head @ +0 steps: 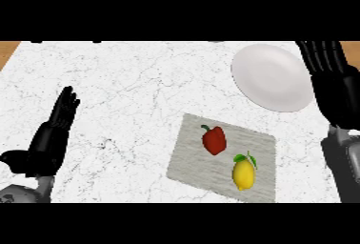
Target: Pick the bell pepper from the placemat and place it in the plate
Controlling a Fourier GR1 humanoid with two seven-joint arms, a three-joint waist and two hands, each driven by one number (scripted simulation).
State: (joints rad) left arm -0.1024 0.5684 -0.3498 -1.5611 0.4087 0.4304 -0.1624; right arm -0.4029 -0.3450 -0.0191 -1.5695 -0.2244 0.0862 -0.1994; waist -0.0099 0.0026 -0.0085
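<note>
On the placemat (211, 164): bell pepper (215, 140) beside lemon (243, 174), untouched.
Right hand (330, 78): fingers straight, empty, seemingly by plate (273, 76).
Left hand (53, 131): resting open.
Next: my reach to pepper.

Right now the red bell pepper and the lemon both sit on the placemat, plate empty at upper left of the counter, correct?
Not quite: the plate is at the counter's upper right, not upper left, as the head view shows. The rest holds: the red bell pepper and the lemon both sit on the placemat, and the plate is empty.
</note>
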